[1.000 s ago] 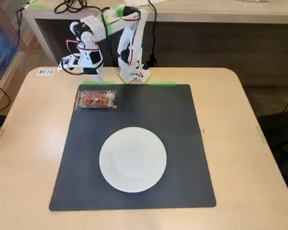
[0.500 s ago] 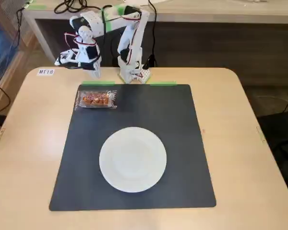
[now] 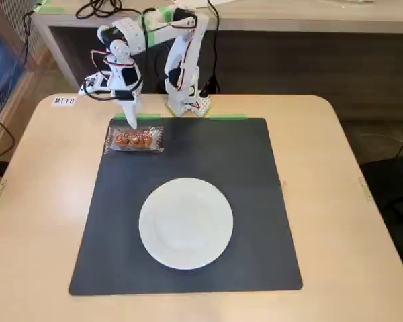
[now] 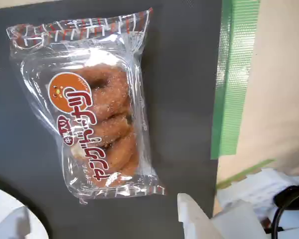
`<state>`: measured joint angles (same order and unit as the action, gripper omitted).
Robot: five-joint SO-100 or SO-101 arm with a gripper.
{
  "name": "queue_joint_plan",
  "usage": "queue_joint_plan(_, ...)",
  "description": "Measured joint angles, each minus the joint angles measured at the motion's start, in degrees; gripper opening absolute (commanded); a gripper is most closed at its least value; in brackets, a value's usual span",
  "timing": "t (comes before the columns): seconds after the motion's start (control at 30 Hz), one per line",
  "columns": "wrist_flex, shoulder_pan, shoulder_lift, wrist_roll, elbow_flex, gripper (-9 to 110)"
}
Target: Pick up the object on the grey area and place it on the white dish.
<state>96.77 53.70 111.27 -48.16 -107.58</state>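
The approach is in hand: the gripper (image 3: 129, 119) hangs with fingers spread, empty, just behind the snack packet (image 3: 134, 139), which lies at the grey mat's (image 3: 255, 201) far-left corner in the fixed view, well apart from the white dish (image 3: 186, 223). Next it likely needs lowering astride the packet. Since 0.5 s ago, the gripper has dropped closer.

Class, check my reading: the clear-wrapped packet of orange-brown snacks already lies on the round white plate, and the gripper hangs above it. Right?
Wrong on place: the fixed view shows the clear-wrapped snack packet on the dark grey mat, apart from the empty round white plate. The gripper does hang above it.
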Motion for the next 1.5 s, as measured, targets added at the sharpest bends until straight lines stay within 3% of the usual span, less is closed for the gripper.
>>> queue_joint_plan(0.37, -0.4, 0.7, -5.3, 0.0, 0.0, 49)
queue_joint_plan(0.7, -3.3, 4.0, -7.5, -2.2, 0.0, 44)
queue_joint_plan(1.5, -6.8, 1.5, -17.1, -1.5, 0.0, 58)
